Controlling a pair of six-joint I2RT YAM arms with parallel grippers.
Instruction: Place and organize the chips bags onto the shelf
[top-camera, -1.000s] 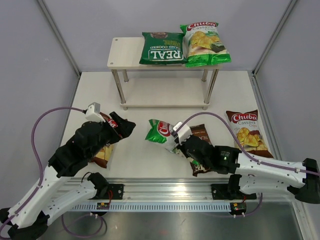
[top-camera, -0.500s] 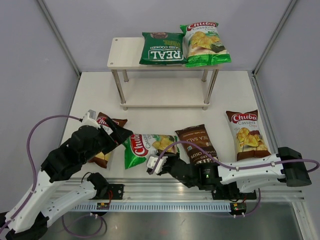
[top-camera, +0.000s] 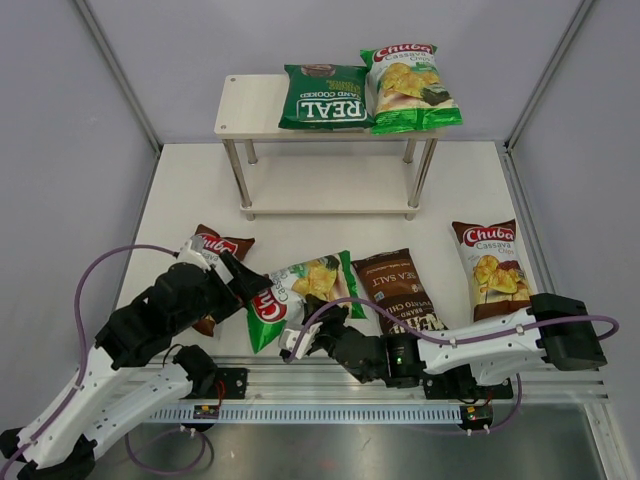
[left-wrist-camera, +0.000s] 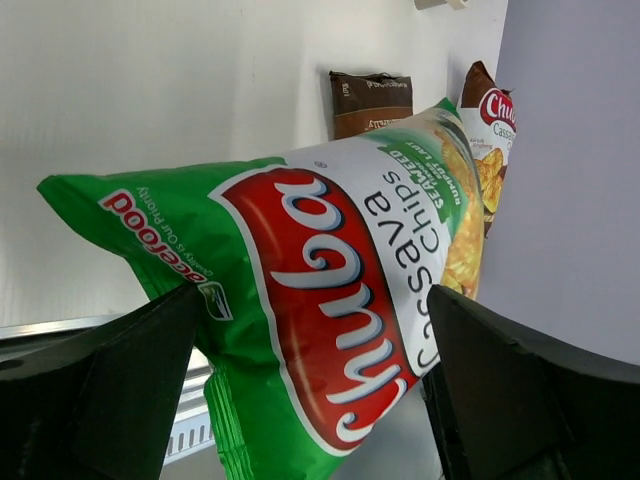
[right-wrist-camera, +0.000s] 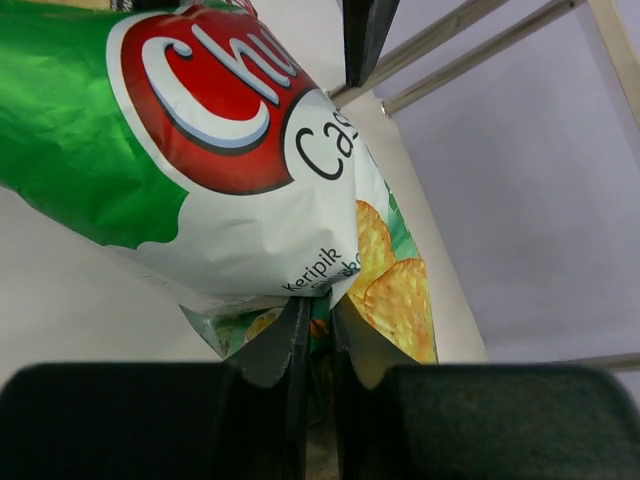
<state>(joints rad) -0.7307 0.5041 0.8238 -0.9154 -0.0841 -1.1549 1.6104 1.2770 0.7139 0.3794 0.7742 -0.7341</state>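
A light-green Chuba bag (top-camera: 300, 288) hangs tilted above the table's front, logo end toward the left arm. My right gripper (top-camera: 298, 337) is shut on the bag's near edge, and the right wrist view (right-wrist-camera: 332, 320) shows the foil pinched between its jaws. My left gripper (top-camera: 252, 288) is open, its wide jaws on either side of the bag's logo end (left-wrist-camera: 320, 290). The shelf (top-camera: 245, 105) stands at the back, with a dark-green REAL bag (top-camera: 322, 97) and a second light-green Chuba bag (top-camera: 408, 88) on its top board. Its lower board is bare.
A brown-and-white Chuba bag (top-camera: 215, 247) lies beside the left arm. A dark-brown Kettle bag (top-camera: 402, 290) lies right of centre, and another brown-and-white Chuba bag (top-camera: 492, 265) lies at the right. A metal rail (top-camera: 330, 385) runs along the front edge.
My right gripper carried the light-green Chuba bag left and toward the front edge, turning it. My left gripper came down around the bag's logo end.
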